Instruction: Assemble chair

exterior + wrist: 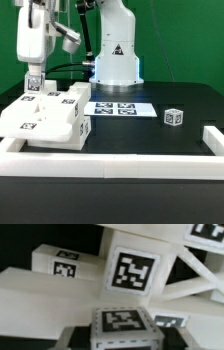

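Note:
The chair parts (45,118) are matte white tagged blocks grouped at the exterior view's left on the black table. My gripper (35,84) hangs directly over this group, near its back edge. In the wrist view my gripper (122,336) is shut on a small white tagged block (122,321), with a dark finger on each side of it. Just beyond the block stands a white bar with a large tag (133,269). Another tagged part (62,264) and slanted white bars lie around it. A small loose tagged cube (174,117) sits apart at the exterior view's right.
The marker board (113,108) lies flat to the right of the parts, in front of the robot base (115,60). A long white border rail (120,160) runs along the front and a short one (213,140) stands at the right. Black table lies between the board and the cube.

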`<state>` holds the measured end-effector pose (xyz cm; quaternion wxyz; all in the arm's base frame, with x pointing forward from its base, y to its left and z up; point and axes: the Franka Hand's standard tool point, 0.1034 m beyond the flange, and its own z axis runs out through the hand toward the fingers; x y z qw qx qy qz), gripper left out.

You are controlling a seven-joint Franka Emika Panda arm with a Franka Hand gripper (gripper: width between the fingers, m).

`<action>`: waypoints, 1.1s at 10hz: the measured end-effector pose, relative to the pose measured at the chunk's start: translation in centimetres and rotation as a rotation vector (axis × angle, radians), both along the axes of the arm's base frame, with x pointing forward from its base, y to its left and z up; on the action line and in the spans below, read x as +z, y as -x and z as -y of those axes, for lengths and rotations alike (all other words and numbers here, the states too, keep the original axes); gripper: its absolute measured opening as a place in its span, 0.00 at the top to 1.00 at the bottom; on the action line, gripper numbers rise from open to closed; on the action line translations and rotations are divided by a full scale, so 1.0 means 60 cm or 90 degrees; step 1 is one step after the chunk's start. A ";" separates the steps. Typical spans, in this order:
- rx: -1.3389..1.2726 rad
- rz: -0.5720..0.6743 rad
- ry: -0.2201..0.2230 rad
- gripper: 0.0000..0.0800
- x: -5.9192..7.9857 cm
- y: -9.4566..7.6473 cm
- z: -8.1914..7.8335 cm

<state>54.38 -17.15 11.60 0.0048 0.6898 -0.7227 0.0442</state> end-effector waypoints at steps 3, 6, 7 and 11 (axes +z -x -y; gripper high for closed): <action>0.010 0.005 -0.007 0.63 0.000 -0.001 -0.001; 0.157 -0.005 0.001 0.22 0.000 -0.001 -0.003; 0.232 -0.010 0.005 0.19 0.000 -0.001 -0.005; 0.420 -0.023 0.016 0.19 -0.001 -0.001 -0.007</action>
